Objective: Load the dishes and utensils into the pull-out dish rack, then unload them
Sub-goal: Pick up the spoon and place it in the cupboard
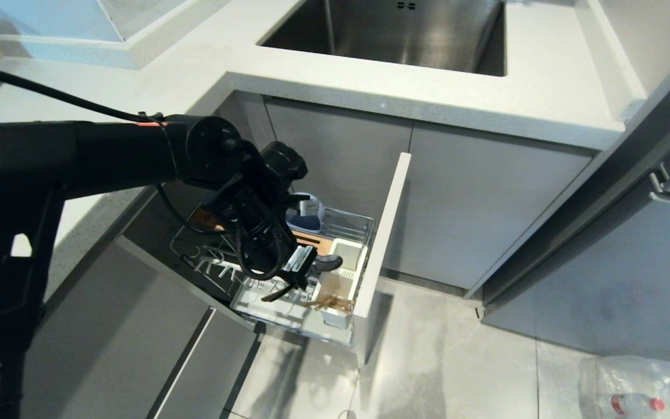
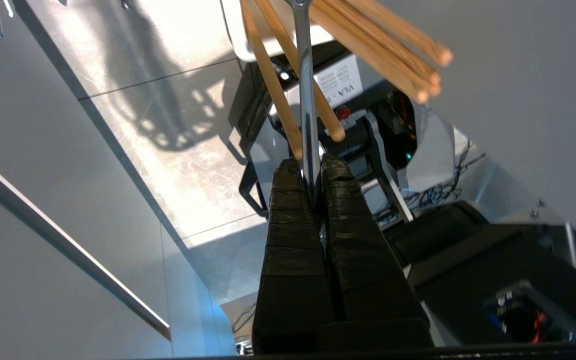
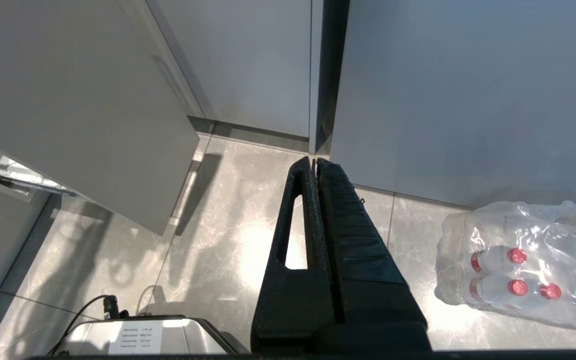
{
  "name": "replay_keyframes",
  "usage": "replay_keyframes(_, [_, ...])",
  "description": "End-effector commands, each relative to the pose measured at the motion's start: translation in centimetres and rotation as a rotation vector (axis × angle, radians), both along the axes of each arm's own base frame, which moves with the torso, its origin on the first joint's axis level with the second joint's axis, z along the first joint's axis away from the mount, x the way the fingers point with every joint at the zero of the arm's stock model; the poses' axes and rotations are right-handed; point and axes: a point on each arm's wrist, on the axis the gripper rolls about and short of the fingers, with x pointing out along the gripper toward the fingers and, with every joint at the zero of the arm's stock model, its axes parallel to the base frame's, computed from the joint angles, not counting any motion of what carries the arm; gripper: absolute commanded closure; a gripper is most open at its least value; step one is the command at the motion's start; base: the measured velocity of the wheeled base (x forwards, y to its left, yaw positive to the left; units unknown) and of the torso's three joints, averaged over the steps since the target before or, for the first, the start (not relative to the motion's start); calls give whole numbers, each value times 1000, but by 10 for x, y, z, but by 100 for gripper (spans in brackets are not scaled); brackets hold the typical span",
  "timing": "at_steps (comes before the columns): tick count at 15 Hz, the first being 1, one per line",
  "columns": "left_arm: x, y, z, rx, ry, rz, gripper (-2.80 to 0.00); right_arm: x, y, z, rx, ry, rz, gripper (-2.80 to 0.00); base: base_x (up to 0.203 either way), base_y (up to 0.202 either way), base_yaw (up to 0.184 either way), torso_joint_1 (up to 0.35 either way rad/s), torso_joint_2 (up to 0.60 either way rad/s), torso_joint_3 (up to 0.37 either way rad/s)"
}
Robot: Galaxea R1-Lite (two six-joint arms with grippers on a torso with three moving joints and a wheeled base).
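1. head view: the left gripper (image 1: 297, 273) hangs over the white utensil caddy (image 1: 344, 273) at the front of the pull-out dish rack (image 1: 335, 224). a bowl (image 1: 306, 218) sits in the rack at twelve o'clock of it.
2. left wrist view: its fingertips (image 2: 340, 170) are clenched on the spoon (image 2: 304, 90) handle, with chopsticks (image 2: 273, 85) crowding either side. lifting could snag and spill them; the thin handle might slip.
3. right wrist view: the right gripper (image 3: 314, 162) is pinched closed on nothing, parked above the floor, water bottles (image 3: 518, 272) at four o'clock.

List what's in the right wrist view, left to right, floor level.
Black cable → labelled grey box → right pincer, shut → shrink-wrapped pack of water bottles.
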Motion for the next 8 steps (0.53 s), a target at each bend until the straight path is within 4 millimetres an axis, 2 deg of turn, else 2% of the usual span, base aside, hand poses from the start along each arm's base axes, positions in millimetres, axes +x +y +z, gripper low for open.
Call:
replay_keyframes(1, [4,-3,-9,13,17,10,0,0,0,0,0,1,0,0,0,0,0,0,0,0])
replay_keyframes(8, [21,-13,-27,-8,-4,39,0,0,0,0,0,1,0,0,0,0,0,0,0,0])
